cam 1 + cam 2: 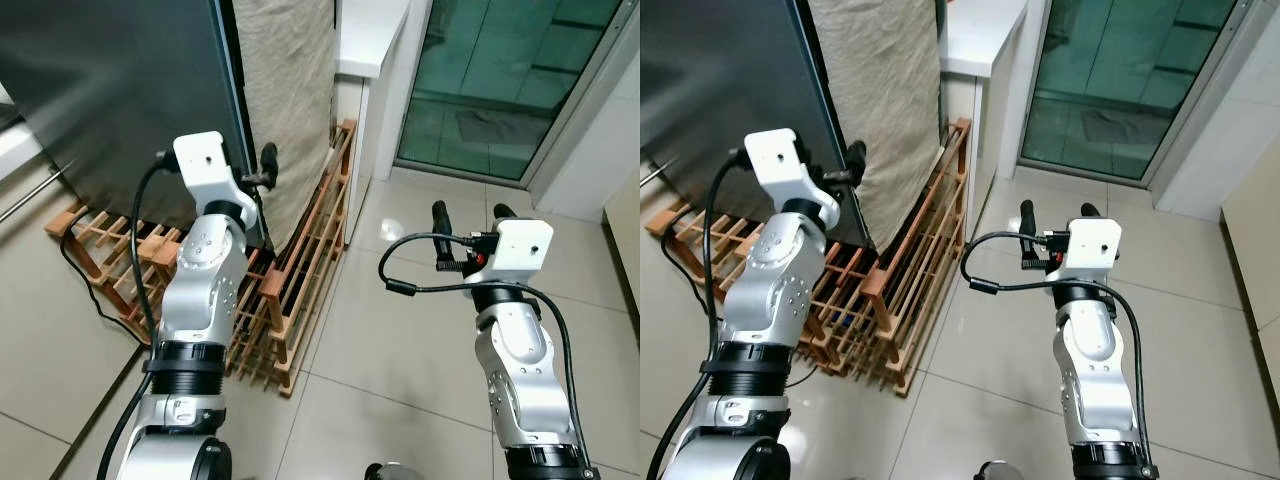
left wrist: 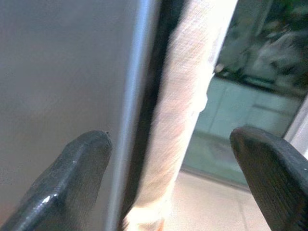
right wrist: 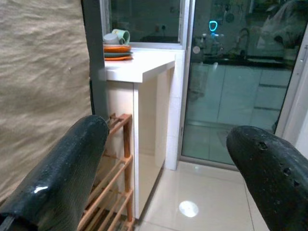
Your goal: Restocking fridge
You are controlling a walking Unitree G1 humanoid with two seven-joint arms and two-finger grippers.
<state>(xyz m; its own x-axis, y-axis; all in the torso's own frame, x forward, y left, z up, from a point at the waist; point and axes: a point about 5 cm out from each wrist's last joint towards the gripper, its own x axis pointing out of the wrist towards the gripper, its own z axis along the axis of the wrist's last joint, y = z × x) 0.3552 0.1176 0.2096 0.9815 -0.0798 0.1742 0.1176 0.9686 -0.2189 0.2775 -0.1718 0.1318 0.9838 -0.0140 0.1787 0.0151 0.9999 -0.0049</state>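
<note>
- Fridge (image 1: 110, 90) — dark steel, door closed, standing by a wooden rack (image 1: 300, 290), a beige cloth (image 1: 290, 100) draped just beside it.
- Left gripper (image 2: 168, 178) — fingers spread, empty, straddling the door's edge.
- Right gripper (image 3: 168, 168) — fingers spread, empty, over the tiled floor (image 1: 420, 340), well apart from the fridge.

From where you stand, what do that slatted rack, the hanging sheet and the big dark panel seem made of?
The rack looks like reddish-brown wood: thin slats with a dull finish. The sheet seems coarse beige cloth, woven and creased. The panel looks like brushed grey metal with a soft sheen, probably the fridge's door.
</note>
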